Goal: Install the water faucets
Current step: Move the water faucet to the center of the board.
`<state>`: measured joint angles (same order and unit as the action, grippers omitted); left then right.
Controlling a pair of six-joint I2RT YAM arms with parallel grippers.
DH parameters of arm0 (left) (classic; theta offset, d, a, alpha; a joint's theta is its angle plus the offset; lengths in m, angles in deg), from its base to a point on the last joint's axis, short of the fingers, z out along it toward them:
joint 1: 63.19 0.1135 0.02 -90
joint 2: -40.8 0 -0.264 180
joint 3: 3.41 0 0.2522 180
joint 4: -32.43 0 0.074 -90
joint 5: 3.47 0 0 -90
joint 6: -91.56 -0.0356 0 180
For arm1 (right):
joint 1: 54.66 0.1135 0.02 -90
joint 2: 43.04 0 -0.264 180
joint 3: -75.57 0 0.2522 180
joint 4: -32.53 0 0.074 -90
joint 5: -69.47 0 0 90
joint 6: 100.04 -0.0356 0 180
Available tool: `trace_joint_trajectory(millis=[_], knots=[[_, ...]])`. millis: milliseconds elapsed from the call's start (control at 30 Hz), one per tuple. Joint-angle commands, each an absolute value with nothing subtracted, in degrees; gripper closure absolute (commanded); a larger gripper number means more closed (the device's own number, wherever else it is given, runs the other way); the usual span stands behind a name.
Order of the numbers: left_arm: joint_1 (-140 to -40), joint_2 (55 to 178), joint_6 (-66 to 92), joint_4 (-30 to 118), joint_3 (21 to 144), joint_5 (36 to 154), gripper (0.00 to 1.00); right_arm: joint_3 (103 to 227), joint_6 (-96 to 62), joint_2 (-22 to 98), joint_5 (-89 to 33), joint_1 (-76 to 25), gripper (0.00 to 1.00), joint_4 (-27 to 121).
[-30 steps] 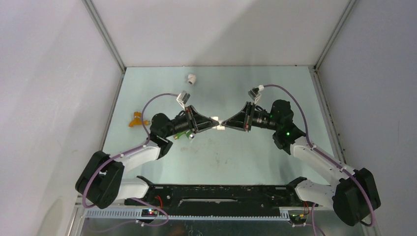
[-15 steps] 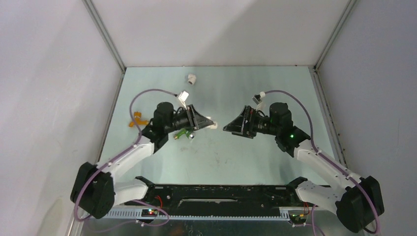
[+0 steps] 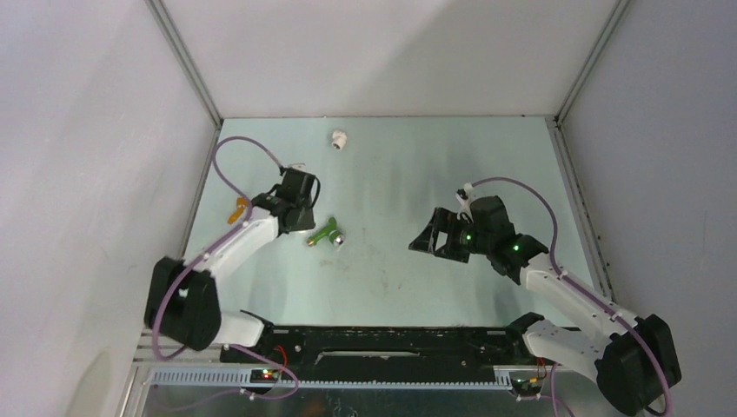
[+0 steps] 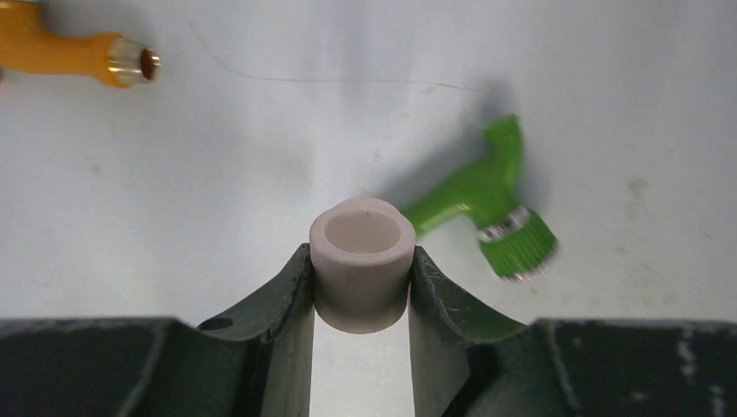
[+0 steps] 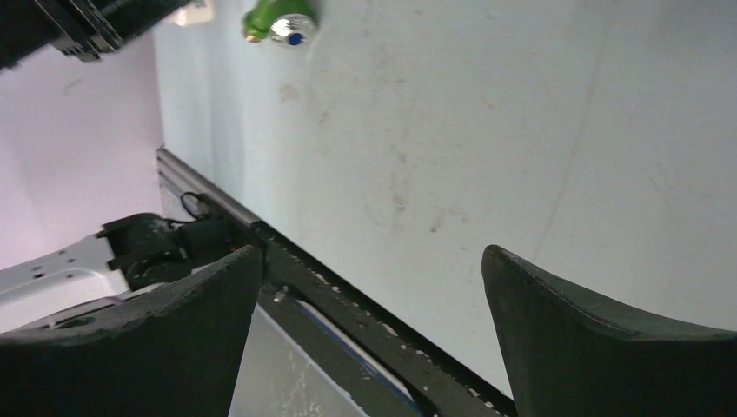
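Your left gripper pinches a white elbow fitting; your right gripper gapes wide, empty — the green faucet lies left of middle on the table, the orange faucet by its left edge.

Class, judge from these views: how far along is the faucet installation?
Done: nothing; the green faucet and orange faucet lie loose. In hand: the left gripper clamps a white fitting; the right gripper is open, empty. Left: installing both faucets; a second fitting sits far back.
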<state>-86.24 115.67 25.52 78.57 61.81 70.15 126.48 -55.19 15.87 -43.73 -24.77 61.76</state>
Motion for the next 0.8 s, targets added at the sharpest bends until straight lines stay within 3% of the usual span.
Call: trace_joint_trajectory(millis=[0,333,767], knots=[[-83.16,124.84,23.49,80.18,68.60,64.08,1.00,122.59,-55.15,12.93,-37.87,-24.71,0.01,60.67],[-81.87,142.40,22.94,79.54,78.14,75.13,1.00,122.11,-52.15,12.06,-42.78,-26.93,0.01,65.41],[-92.19,140.33,34.99,73.72,69.60,88.51,1.00,122.11,-54.95,20.49,-47.85,-26.82,0.01,60.22]])
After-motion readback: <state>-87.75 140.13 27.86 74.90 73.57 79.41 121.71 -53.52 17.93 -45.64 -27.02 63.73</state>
